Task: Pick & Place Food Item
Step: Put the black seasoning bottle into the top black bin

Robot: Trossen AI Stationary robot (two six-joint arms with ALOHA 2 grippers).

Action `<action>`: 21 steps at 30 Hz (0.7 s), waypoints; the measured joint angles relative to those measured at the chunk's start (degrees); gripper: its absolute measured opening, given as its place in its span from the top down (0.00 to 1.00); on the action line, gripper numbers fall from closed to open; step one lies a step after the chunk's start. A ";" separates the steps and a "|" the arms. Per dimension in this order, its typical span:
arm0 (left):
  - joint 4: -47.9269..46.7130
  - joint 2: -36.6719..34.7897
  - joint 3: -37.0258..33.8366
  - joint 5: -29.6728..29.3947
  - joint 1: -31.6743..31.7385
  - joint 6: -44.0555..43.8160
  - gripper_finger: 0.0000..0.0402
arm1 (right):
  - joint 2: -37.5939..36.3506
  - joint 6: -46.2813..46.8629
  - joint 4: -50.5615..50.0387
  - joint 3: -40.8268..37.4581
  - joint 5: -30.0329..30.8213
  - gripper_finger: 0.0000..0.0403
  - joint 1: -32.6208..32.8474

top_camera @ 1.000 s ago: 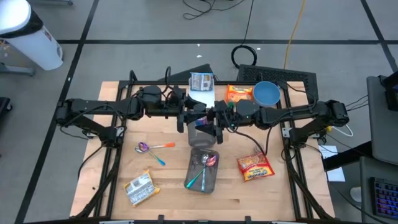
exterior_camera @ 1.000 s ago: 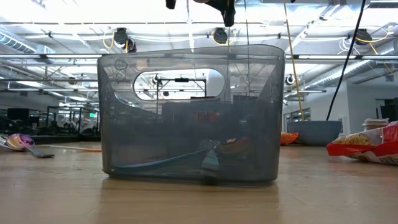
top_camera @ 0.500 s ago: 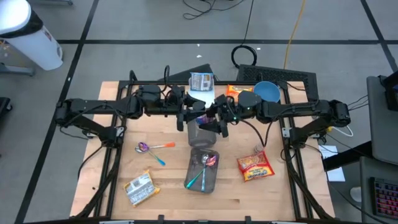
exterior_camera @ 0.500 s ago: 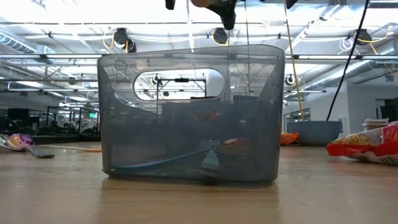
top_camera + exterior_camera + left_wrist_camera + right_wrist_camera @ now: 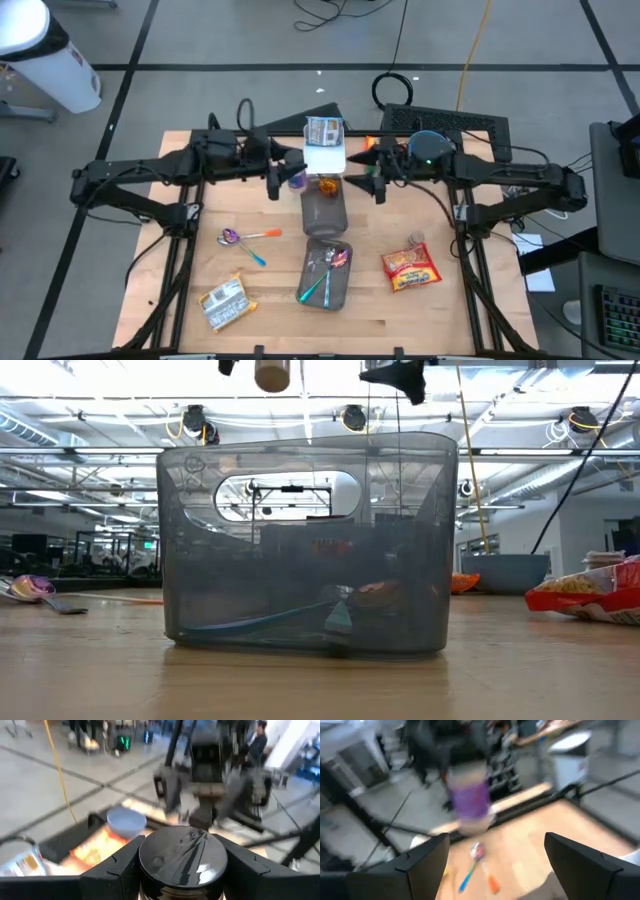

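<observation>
1. Jaws of the left gripper are closed on a small jar — the left wrist view shows its dark round lid filling the space between the two fingers, and the right wrist view shows its purple label.
2. Jaws of the right gripper stand wide apart with nothing between them; the right wrist view shows both fingers spread and bare.
3. Both grippers face each other above the far middle of the wooden table, the left one holding the jar in the air, just beside a white box.
4. An orange item lies between the two grippers, inside the far end of a grey bin.
5. Nearer the front edge, a second grey bin holds spoons.
6. A red snack packet lies to its right, well apart from both grippers.
7. A silver packet sits near the front left — loose spoons lie between it and the left arm.
8. A blue bowl rests at the far right, beside the right arm.
</observation>
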 joint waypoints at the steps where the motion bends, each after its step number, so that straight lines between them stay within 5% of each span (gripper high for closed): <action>1: -1.06 0.26 -0.02 0.26 -0.41 -0.30 0.48 | -1.19 0.01 0.17 -1.18 1.75 0.21 0.01; 10: -1.42 4.82 -0.22 -2.16 -2.19 -0.87 0.48 | -10.70 9.54 3.27 -16.07 7.37 0.21 0.20; 21: 13.74 5.36 -10.73 -4.75 -1.66 -7.95 0.48 | -15.62 21.73 25.18 -33.87 14.85 0.21 6.66</action>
